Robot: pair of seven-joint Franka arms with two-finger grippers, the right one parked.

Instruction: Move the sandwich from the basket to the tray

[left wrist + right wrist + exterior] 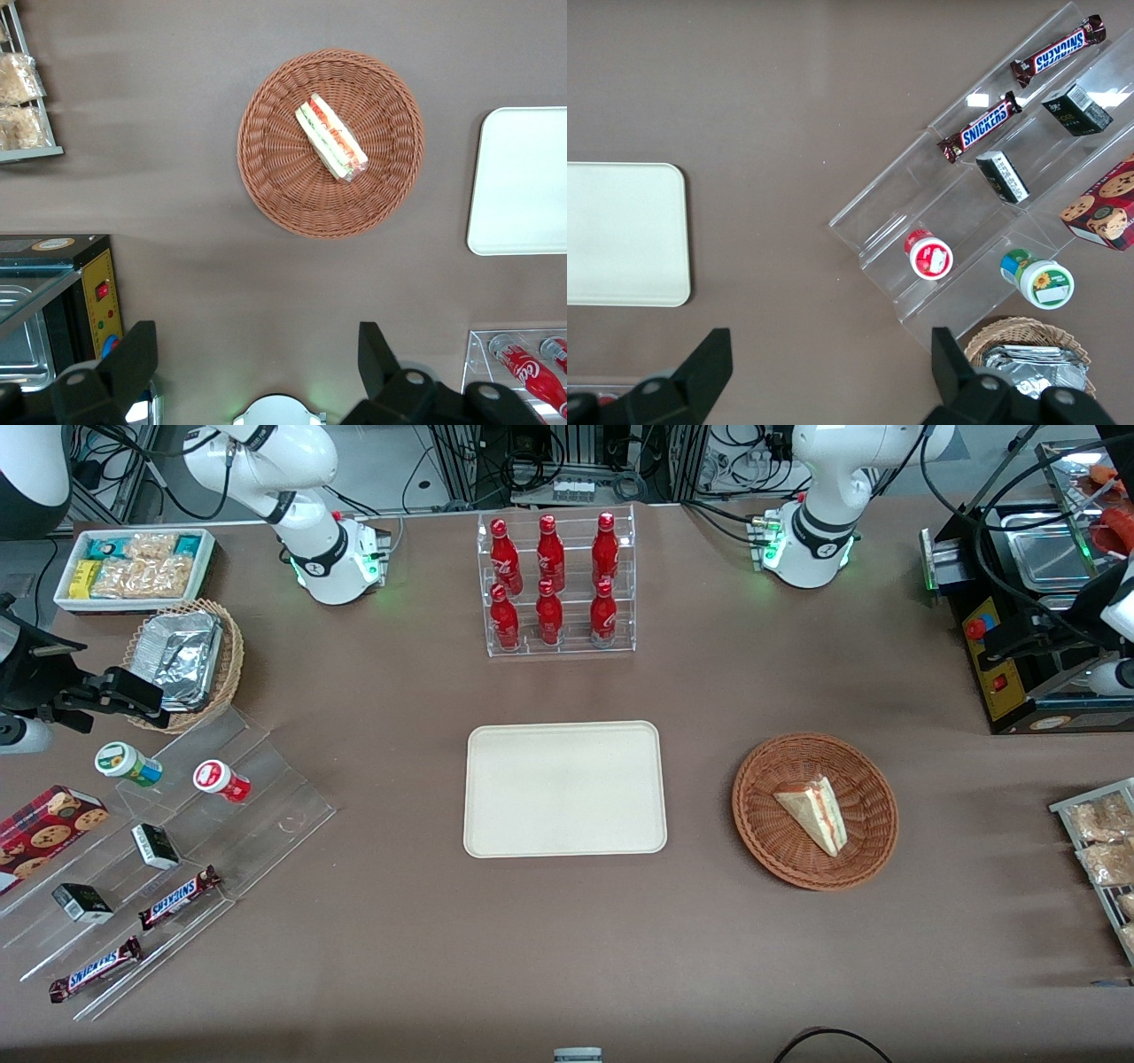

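Sandwich (331, 138) lies in wicker basket (266, 168) on surface, beside the tray (523, 181). Claw (257, 354) hovers high above, clear of basket, fingers spread wide, holding nothing.

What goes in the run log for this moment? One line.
phase: pre-grasp | tool: open, above table, clear of basket | sandwich: in basket | tray: beside basket

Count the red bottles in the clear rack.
6 red bottles: three on the clear rack's upper step, three on the lower. None seem hidden. The gripper hangs open, high above the table, away from them.
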